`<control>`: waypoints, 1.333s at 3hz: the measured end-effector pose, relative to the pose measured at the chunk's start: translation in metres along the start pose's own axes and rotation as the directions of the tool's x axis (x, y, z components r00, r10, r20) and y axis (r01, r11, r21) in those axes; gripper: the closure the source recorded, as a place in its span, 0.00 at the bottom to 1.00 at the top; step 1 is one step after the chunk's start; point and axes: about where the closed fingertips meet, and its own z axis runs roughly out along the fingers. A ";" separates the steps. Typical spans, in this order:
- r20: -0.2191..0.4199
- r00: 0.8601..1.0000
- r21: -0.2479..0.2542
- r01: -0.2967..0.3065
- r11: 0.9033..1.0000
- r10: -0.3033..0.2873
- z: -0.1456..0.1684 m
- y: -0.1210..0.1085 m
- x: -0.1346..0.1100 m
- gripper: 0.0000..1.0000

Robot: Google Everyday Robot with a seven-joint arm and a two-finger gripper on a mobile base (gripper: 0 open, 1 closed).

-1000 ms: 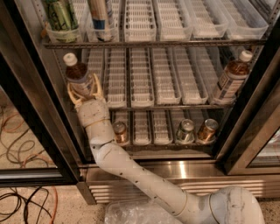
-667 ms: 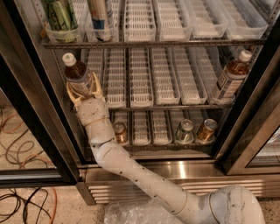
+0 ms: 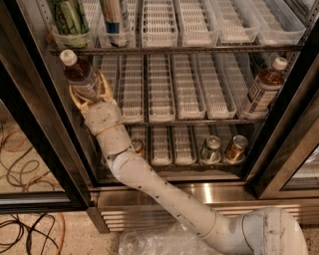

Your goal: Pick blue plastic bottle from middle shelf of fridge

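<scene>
One claw (image 3: pixel 88 87) around one blue plastic bottle (image 3: pixel 79 74), one matching bottle (image 3: pixel 261 90), two taller bottles (image 3: pixel 70 15), three cans (image 3: pixel 234 148).

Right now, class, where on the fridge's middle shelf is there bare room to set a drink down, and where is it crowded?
Free: the centre of the middle shelf, every lane between the left bottle and the right bottle. Crowded: the left end, where the hand grips the left bottle, and the right end lane.

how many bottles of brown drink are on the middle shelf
2. The blue plastic bottle is at the left end, held in the gripper; a second bottle stands at the right end. Others may be hidden at the edges.
</scene>
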 end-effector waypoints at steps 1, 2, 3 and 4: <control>0.040 0.999 -0.002 0.013 1.000 -0.013 0.002 0.002 -0.004 1.00; 0.040 0.999 -0.002 0.013 1.000 -0.013 0.002 0.002 -0.004 1.00; 0.026 1.000 -0.035 0.018 0.999 -0.017 -0.004 0.000 -0.010 1.00; 0.002 0.999 -0.077 0.045 0.996 -0.045 -0.025 -0.007 -0.027 1.00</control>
